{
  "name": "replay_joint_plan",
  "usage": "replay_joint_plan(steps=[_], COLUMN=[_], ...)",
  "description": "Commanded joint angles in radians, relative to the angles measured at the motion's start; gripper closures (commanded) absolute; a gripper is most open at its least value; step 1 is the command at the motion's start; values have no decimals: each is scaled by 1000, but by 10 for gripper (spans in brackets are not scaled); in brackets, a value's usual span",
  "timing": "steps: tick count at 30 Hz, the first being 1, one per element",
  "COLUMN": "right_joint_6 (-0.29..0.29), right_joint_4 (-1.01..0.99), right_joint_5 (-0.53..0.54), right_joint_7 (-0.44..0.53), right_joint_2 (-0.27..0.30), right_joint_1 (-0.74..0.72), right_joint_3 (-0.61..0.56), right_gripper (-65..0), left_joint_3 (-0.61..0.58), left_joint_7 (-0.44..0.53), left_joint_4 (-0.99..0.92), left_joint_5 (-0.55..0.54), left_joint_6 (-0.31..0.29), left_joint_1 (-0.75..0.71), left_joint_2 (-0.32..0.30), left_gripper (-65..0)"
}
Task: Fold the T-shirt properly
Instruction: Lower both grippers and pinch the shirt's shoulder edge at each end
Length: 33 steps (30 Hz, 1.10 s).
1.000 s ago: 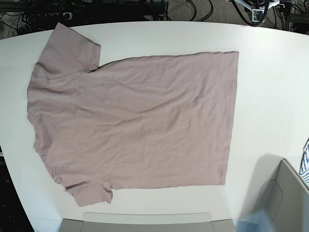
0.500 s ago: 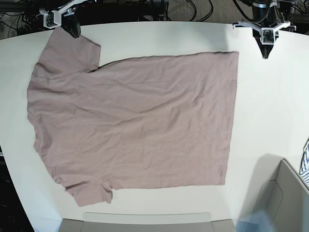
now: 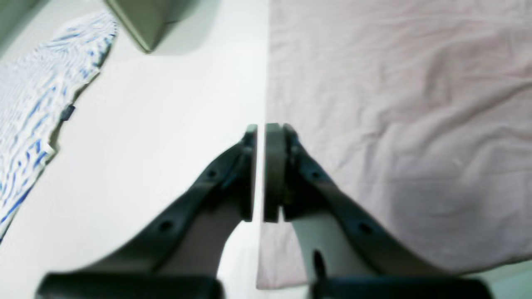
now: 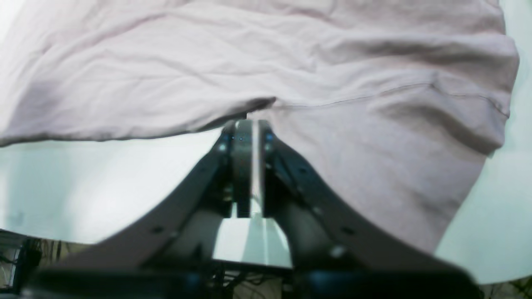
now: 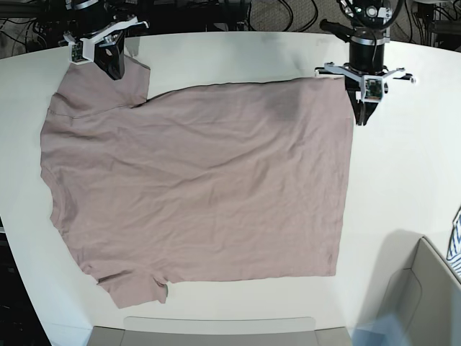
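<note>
- The left gripper (image 3: pixel 260 133) hangs over the T-shirt's (image 5: pixel 202 187) hem edge near its far corner, jaws nearly together with a thin slit between them, gripping nothing.
- The right gripper (image 4: pixel 248 126) sits over the far sleeve (image 5: pixel 101 79) near the armpit, jaws pressed close; whether cloth is caught there is hard to tell.
- The shirt lies flat on the white table (image 5: pixel 403 166).
- The striped cloth (image 3: pixel 37 99) is cut off at the frame edge, beside a grey bin (image 5: pixel 425 295), itself only partly in view.

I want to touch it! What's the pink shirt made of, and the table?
The shirt looks like soft, matte cotton knit: it wrinkles and shows stitched seams. The table seems smooth and hard, maybe painted wood or plastic, with a slight sheen.
</note>
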State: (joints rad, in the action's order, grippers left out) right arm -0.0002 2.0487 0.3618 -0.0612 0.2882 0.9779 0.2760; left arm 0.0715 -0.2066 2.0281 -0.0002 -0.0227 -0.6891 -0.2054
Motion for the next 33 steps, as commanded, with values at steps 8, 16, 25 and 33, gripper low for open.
replay_joint_plan(steps=[8, 16, 25, 33], right_joint_6=[1, 2, 213, 216], right_joint_4=[-18, -247, -412, -515], right_joint_5=[201, 365, 469, 474], right_joint_7=[25, -114, -268, -294], right_joint_2=[38, 44, 38, 36], right_joint_1=[13, -76, -176, -207], right_joint_3=[127, 286, 360, 362], right_gripper=[-205, -204, -204, -204], left_joint_3=[-40, -42, -42, -40], left_joint_7=[19, 17, 16, -43], left_joint_4=[19, 16, 15, 13], left_joint_5=[1, 1, 1, 1], left_joint_6=[10, 10, 10, 10], left_joint_1=[-11, -11, -11, -4], left_joint_2=[-10, -7, -4, -4], left_gripper=[-127, -127, -127, -127])
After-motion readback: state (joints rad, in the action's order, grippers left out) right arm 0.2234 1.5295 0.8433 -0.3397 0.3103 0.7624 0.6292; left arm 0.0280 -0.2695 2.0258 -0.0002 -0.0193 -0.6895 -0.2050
